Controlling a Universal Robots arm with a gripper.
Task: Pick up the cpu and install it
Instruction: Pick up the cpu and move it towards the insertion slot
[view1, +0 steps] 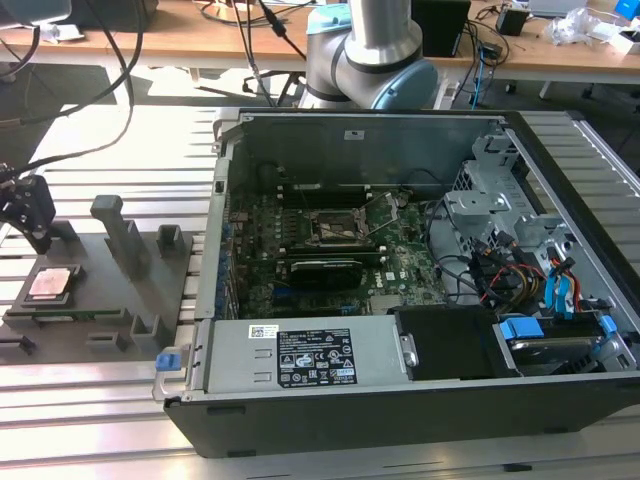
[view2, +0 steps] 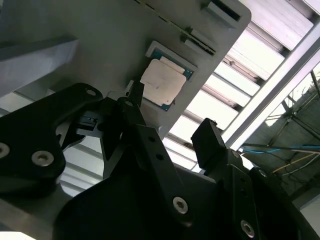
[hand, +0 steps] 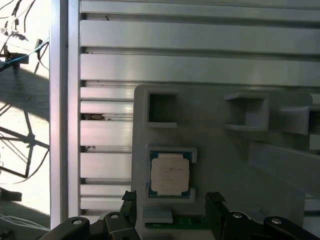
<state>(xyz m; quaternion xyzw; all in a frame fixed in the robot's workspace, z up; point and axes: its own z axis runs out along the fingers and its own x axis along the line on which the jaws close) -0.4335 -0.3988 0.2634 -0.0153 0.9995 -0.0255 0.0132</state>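
Over the grey plastic tray (hand: 225, 170), the black gripper (hand: 171, 200) hangs, fingers (hand: 215, 205) apart, near the small flat silvery-pink cpu (hand: 170, 173) resting there; lining up square and squeezing softly seems best.

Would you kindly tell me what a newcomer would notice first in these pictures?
The open computer case dominates the exterior view, its motherboard bare. At that view's left, the cpu lies on a grey fixture plate. In the first wrist view the open gripper hovers near it, holding nothing.
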